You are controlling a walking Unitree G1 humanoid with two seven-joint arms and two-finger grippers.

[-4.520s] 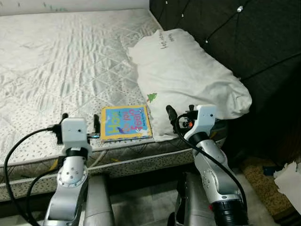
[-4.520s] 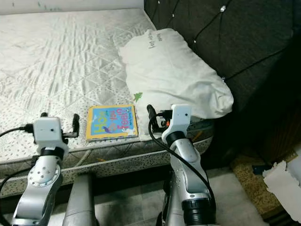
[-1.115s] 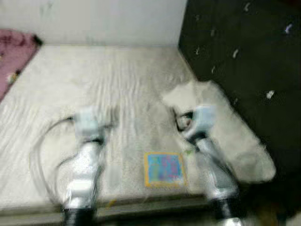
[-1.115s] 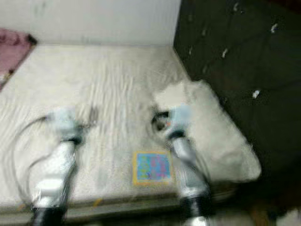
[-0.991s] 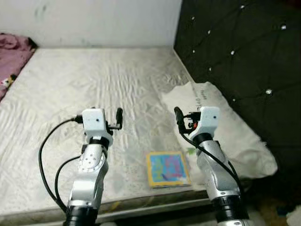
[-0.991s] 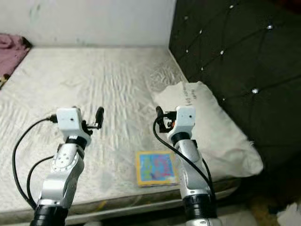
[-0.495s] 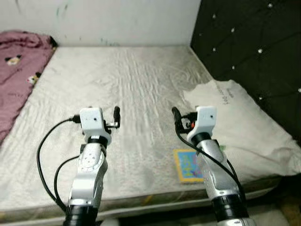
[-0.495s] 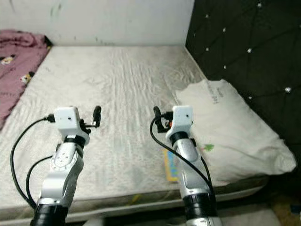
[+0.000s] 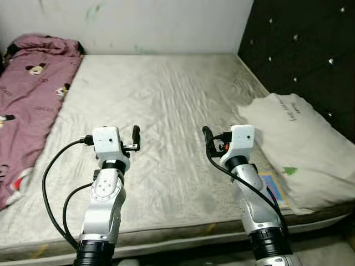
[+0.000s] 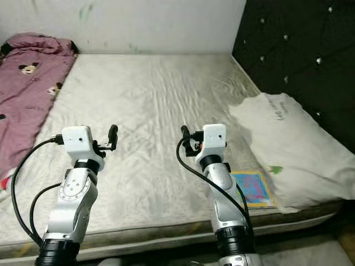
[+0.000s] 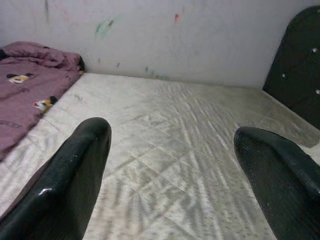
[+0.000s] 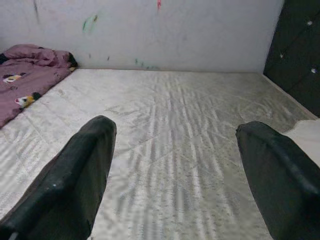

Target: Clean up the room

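A colourful picture book (image 10: 252, 188) lies flat near the front edge of the mattress (image 9: 166, 88), tucked against a white pillow (image 9: 299, 138) on the right. A rumpled pink blanket (image 9: 30, 83) with cartoon prints covers the bed's left side. Both arms are held up over the front of the bed. My left gripper (image 9: 111, 134) hovers above bare mattress, its fingers (image 11: 75, 170) spread wide with nothing between them. My right gripper (image 9: 226, 133) hangs just left of the book and above it, its fingers (image 12: 80, 175) also apart and holding nothing.
A dark tufted headboard (image 9: 299, 50) rises along the right side behind the pillow. A white wall (image 9: 138, 22) with small paint marks closes the far side of the bed.
The camera has swung left: pillow and book slid toward the right edge and the pink blanket came into view. Both arms keep the same raised pose with fingers apart.
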